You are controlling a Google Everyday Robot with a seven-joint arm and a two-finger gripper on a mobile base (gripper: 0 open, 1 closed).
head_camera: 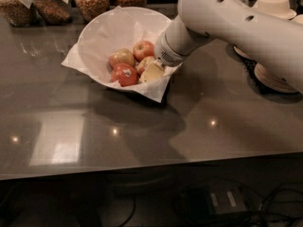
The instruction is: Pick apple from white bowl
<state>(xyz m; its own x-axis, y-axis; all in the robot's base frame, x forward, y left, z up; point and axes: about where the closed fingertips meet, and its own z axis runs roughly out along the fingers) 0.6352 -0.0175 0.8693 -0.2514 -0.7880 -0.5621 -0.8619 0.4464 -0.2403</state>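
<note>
Apple (142,64) and hand (151,71) are all but together in the right, near part of the white bowl (120,9). The dull red fruit lies just left of the hand and is partly hidden by it. The arm (227,22) slants in from the far right. I cannot tell whether the hand is wide or closed. A brighter orange-red apple (124,74) crowds the left side.
</note>
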